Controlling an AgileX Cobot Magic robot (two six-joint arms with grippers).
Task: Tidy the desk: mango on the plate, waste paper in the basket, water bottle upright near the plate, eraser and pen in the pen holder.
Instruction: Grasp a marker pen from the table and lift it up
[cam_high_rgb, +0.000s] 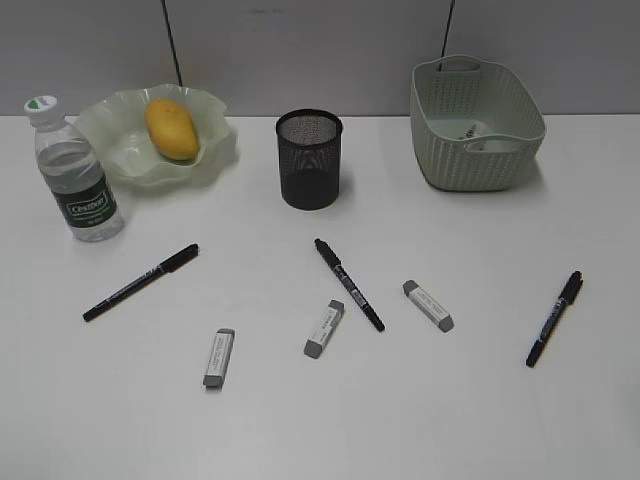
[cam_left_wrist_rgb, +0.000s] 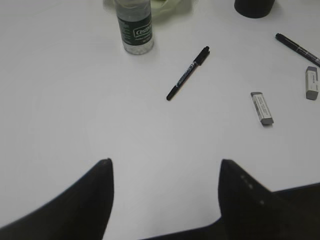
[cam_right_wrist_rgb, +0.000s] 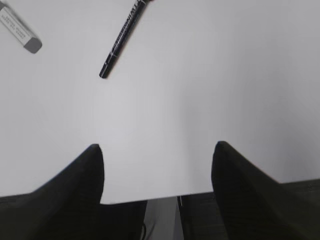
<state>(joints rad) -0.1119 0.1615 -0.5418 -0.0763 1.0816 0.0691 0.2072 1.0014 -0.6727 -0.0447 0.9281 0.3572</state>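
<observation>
**A:** Black pens and grey erasers are what's left on the bench (cam_high_rgb: 560, 420). Mango (cam_high_rgb: 171, 128) sits on the plate (cam_high_rgb: 215, 150), upper left of the exterior view. Water bottle (cam_high_rgb: 78, 180) stands upright just beside the plate. Something white-grey lies inside the basket (cam_high_rgb: 440, 150), upper right, likely the waste paper (cam_high_rgb: 478, 136). Pen holder (cam_high_rgb: 309, 158) looks empty, centre top.

**B:** Count?

**A:** Three pens, three erasers, all flat on the bench. Left pen (cam_high_rgb: 140, 281), middle pen (cam_high_rgb: 349, 284), right pen (cam_high_rgb: 555, 318). Left eraser (cam_high_rgb: 218, 357), middle eraser (cam_high_rgb: 324, 328), right eraser (cam_high_rgb: 428, 305).

**B:** Pincers?

**A:** Left pincer (cam_left_wrist_rgb: 165, 172) is spread open, holding nothing, hovering over bare bench. Right pincer (cam_right_wrist_rgb: 156, 157) same: open, empty, near the bench's front edge. Neither arm shows in the exterior view.

**B:** Which goes first?

**A:** My guess: the pen nearest each arm. In the left wrist view the left pen (cam_left_wrist_rgb: 188, 73) lies ahead of the pincer, slightly right of its centreline, long axis diagonal, cap end toward the upper right. Left eraser (cam_left_wrist_rgb: 262, 108) is further right. In the right wrist view the right pen (cam_right_wrist_rgb: 124, 39) lies ahead and left of centre, also diagonal, its top cut off by the frame.

**B:** Grasp concern?

**A:** Both pens sit skewed to the finger line, so I'd expect wrist rotation to close across the barrel. Thin round barrel, could roll. Pens are black with white print; erasers white-sleeved with grey ends.
</observation>
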